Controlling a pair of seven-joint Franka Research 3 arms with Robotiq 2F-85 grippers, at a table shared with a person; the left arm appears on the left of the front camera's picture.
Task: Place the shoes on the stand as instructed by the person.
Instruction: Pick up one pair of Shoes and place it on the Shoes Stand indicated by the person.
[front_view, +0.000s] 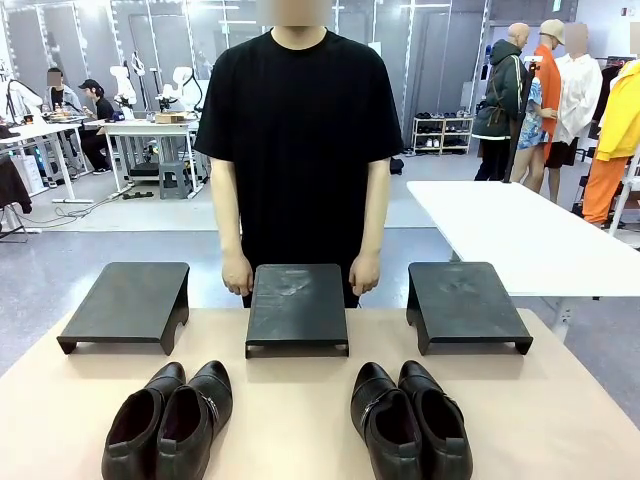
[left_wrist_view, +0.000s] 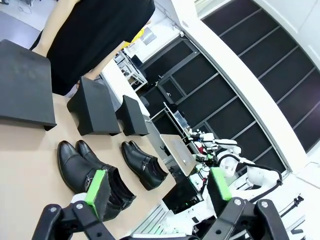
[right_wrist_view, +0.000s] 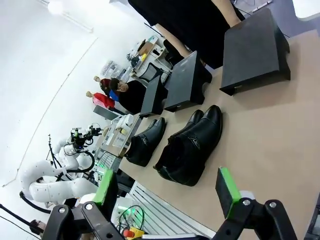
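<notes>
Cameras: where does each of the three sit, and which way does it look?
Front view: fixed at the robot's side of the table, facing across the shoes and three stands to the person; their torso and hands show.
Left wrist view: on the left arm, looking along the open left pincer at the table.
Right wrist view: on the right arm, looking along the open right pincer from the other side.
Shared: both wrist views catch the shoes, stands and person's black shirt, tilted sideways.

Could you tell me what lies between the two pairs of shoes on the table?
In the front view that stretch is bare: plain tabletop runs from the left pair of shoes to the right pair of shoes.
</notes>
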